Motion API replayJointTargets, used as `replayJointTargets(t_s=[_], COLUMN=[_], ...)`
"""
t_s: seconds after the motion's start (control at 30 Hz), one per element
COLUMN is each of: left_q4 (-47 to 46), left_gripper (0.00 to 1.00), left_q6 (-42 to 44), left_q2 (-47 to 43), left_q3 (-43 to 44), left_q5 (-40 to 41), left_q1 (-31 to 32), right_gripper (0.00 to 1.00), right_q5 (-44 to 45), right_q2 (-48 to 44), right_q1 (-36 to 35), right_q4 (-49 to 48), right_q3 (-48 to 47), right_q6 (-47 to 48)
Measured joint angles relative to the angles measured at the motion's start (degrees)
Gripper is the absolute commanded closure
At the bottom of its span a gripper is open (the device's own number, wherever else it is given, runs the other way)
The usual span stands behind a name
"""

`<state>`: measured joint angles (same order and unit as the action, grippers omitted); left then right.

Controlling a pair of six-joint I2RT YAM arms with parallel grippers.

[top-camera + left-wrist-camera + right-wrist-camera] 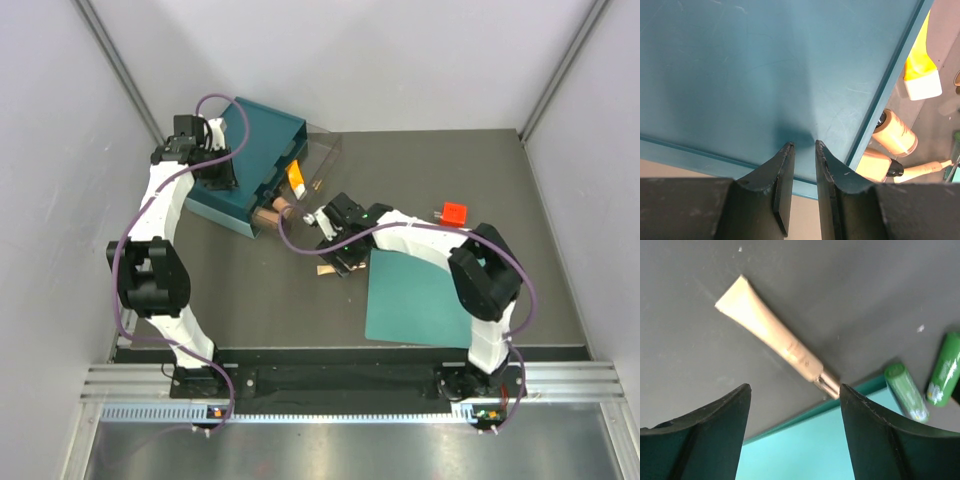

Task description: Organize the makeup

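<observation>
Right hand (795, 395) hovered over mid-bench (300, 300), fingers spread wide, nothing held. Beige stick (775, 337) lay flat below it, cap end at edge of teal mat (810, 450). 2 green tubes (905, 390) lay just beside, 1 overlapping mat corner. Left hand (804, 150) sat over teal box (765, 75) at far-left corner, fingers nearly together, slim gap, gripping nothing. Orange tube (920, 65) and 2 tan bottles (895, 134) lay in box's open clear drawer. Red cube (454, 213) sat toward right edge.
</observation>
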<state>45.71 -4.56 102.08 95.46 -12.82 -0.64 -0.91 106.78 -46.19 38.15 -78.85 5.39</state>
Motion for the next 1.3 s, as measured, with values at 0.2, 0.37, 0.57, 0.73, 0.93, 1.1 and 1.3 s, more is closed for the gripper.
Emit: replayJointTargets(t_s=[0.2, 0.37, 0.57, 0.73, 0.93, 1.1, 1.3], left_q4=[-0.2, -0.3, -0.3, -0.3, -0.3, -0.3, -0.3], left_gripper=[0.71, 0.70, 0.70, 0.70, 0.70, 0.70, 0.70], left_q6=[0.0, 0.0, 0.0, 0.0, 0.0, 0.0, 0.0], left_q2=[-0.2, -0.2, -0.2, -0.2, -0.2, -0.2, -0.2], left_q3=[-0.2, -0.3, -0.3, -0.3, -0.3, -0.3, -0.3], left_q5=[0.0, 0.0, 0.0, 0.0, 0.0, 0.0, -0.1], left_q1=[0.0, 0.0, 0.0, 0.0, 0.0, 0.0, 0.0], right_gripper=[0.38, 0.86, 1.00, 1.00, 1.00, 1.00, 1.00], right_q5=[2.0, 3.2, 4.4, 3.8, -3.7, -13.4, -21.6], right_q2=[6.3, 8.6, 9.2, 8.1, 5.0, 4.7, 5.8], right_q1=[-0.3, -0.3, -0.3, -0.3, -0.3, -0.2, -0.2], right_q4=[-1.4, -1.6, -1.7, -2.6, 1.0, 6.4, 8.6], right_q3=[-2.3, -4.1, -5.0, -3.7, -5.5, -17.4, -33.5], right_q6=[0.0, -0.5, -1.1, -0.5, 2.4, 4.3, 3.9])
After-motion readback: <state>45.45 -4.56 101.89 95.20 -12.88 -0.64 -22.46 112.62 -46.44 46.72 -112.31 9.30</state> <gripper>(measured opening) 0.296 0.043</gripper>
